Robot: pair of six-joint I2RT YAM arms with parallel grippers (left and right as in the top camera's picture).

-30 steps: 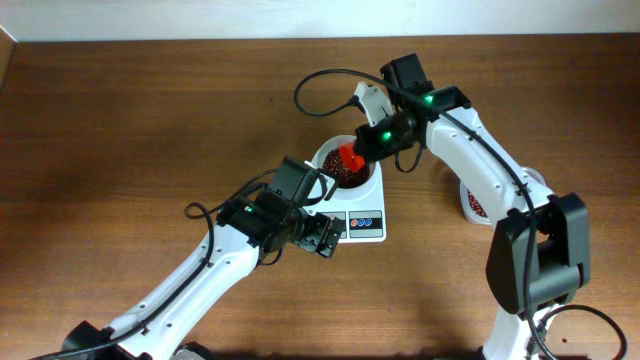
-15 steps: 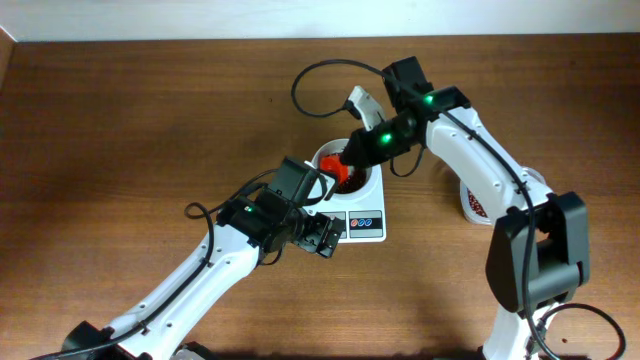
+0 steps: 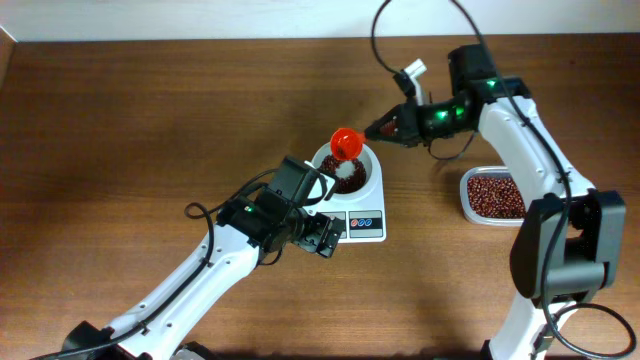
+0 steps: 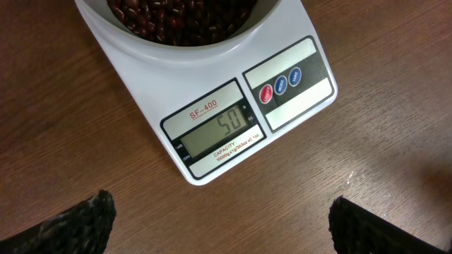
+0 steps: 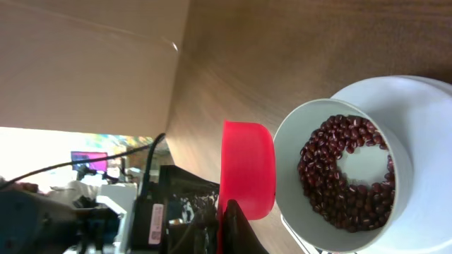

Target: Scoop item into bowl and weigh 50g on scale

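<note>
overhead: straight down, far, whole counter (image 3: pixel 150 120) | left wrist: close above scale (image 4: pixel 212 99) | right wrist: sideways, near bowl (image 5: pixel 286 162) | shared: scale, bowl

Robot lab or test bench is indicated: two cabled arms (image 3: pixel 525 135) are mounted at a wood table (image 3: pixel 120 120), a digital scale (image 4: pixel 233 106) is set on it, and a lit monitor (image 5: pixel 88 161) is seen in the right wrist background.

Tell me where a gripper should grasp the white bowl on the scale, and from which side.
Pinch the bowl by its rim from above, one finger inside and one outside, probably on the display side of the scale. Its smooth round wall looks too wide to span, it stands upright with beans inside, and the red scoop hovers by the far rim.
</note>
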